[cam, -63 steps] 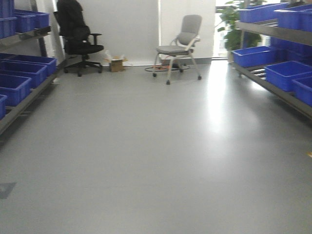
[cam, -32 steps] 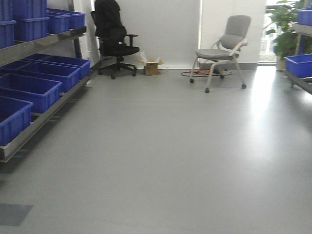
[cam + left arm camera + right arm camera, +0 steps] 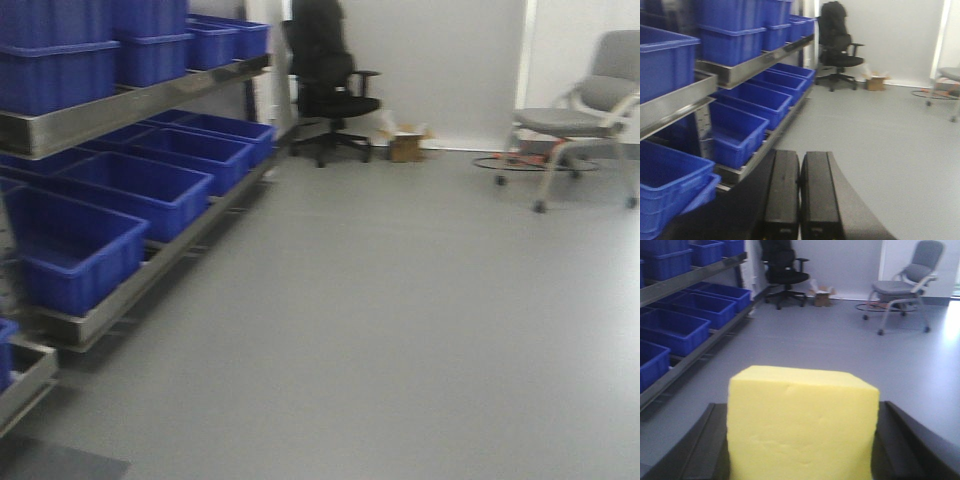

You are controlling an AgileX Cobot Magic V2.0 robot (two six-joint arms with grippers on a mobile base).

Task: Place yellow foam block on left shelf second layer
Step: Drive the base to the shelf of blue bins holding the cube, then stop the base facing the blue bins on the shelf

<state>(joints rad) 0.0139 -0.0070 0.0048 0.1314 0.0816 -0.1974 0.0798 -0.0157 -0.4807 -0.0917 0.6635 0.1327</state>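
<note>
Two claws are showing in my wrist views. The right claw [image 3: 802,452] is gripping the yellow foam block [image 3: 802,420], one dark finger against each side face, and the block is hanging over the grey floor [image 3: 805,347], apart from the shelf. The left claw [image 3: 800,195] is sitting with its black fingers pressed together, carrying nothing. The left shelf [image 3: 130,112] is running along my left, its metal tiers bearing blue bins [image 3: 85,250]. A black office chair [image 3: 330,85], a cardboard box [image 3: 405,147] and a grey chair [image 3: 580,110] are standing by the far wall.
</note>
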